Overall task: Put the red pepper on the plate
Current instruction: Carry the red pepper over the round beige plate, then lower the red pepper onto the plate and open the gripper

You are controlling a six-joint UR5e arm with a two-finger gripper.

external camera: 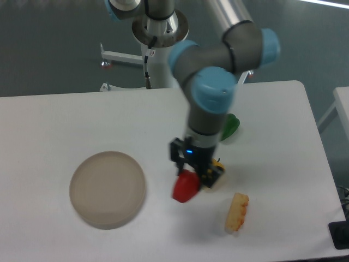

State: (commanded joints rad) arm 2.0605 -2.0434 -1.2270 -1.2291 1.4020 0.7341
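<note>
The red pepper (185,187) is small, glossy and rounded, pinched between the fingers of the gripper (189,177) and held above the white table (65,120), roughly midway between the table's left and right edges and nearer its front edge than its back. The plate (107,189) is a flat, matte beige-grey disc with a low rim, lying to the left of the pepper near the front-left part of the table; bare white surface separates the two. The grey arm with pale blue joint caps descends from the back edge, its wrist pointing down at a slight tilt. Just behind the gripper a yellow pepper (218,166) is mostly hidden, and a green pepper (231,125) peeks out beside the arm, farther back. A pale, rough-textured piece of bread with orange-red filling along one side lies toward the front-right.
</note>
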